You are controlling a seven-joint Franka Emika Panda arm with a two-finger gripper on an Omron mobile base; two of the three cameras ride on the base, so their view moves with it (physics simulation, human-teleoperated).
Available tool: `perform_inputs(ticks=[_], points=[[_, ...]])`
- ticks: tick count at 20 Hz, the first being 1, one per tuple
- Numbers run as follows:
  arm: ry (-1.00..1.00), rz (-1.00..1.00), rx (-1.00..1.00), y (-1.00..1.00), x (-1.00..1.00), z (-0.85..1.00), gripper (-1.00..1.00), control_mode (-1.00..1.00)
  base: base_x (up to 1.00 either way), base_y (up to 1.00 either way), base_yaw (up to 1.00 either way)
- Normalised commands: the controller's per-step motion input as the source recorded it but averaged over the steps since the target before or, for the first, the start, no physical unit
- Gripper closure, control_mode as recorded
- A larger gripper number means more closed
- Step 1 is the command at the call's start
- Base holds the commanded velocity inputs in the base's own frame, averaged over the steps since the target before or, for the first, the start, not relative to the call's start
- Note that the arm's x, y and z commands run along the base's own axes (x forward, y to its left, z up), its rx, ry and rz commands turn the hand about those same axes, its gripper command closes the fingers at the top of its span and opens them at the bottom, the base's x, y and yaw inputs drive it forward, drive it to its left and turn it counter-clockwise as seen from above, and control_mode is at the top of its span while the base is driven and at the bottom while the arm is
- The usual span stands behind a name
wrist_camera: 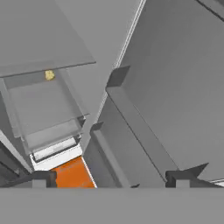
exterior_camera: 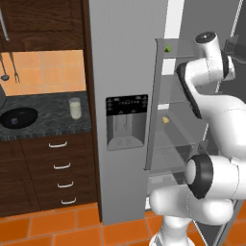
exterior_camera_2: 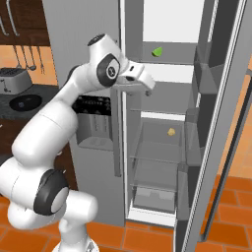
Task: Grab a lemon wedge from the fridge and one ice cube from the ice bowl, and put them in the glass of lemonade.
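The grey fridge (exterior_camera: 122,57) stands with its right door swung open. A tiny green wedge (exterior_camera_2: 157,51) lies on an upper shelf (exterior_camera: 168,48). My gripper (exterior_camera_2: 146,87) hangs in front of the open compartment, below and left of the wedge. It is open and holds nothing, its fingertips (wrist_camera: 43,177) standing far apart in the hand view. On the dark counter left of the fridge stands the glass of lemonade (exterior_camera: 74,107). The black ice bowl (exterior_camera: 18,117) sits further left, with a pale bluish ice cube (exterior_camera: 14,121) in it.
A small yellow lemon wedge rests on a middle fridge shelf (wrist_camera: 49,75). The open door (exterior_camera_2: 216,123) with its bins stands to the right. A silver toaster (exterior_camera_2: 10,78) is behind the bowl. Dark drawers (exterior_camera: 60,168) sit under the counter, above an orange tiled floor.
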Motion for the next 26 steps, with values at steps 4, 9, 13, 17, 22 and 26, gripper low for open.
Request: perform_inputs(ticks=[4, 9, 13, 17, 22, 26], points=[[-0.13, 0.1, 0.81, 0.71, -0.1, -0.99, -1.0, -1.0, 0.0, 0.0, 0.0], [-0.02, 0.23, 0.34, 0.52, -0.73, -0.29, -1.0, -1.0, 0.0, 0.0, 0.0], [0.0, 0.36, -0.09, 0.6, -1.0, 0.02, -1.0, -1.0, 0.0, 0.0, 0.0], [0.0, 0.27, -0.09, 0.61, -0.96, 0.06, -1.0, -1.0, 0.0, 0.0, 0.0], [-0.09, 0.06, -0.14, 0.2, -0.62, 0.0, -1.0, -1.0, 0.0, 0.0, 0.0], [-0.03, -0.01, -0.06, 0.19, -0.1, 0.02, -1.0, -1.0, 0.0, 0.0, 0.0]])
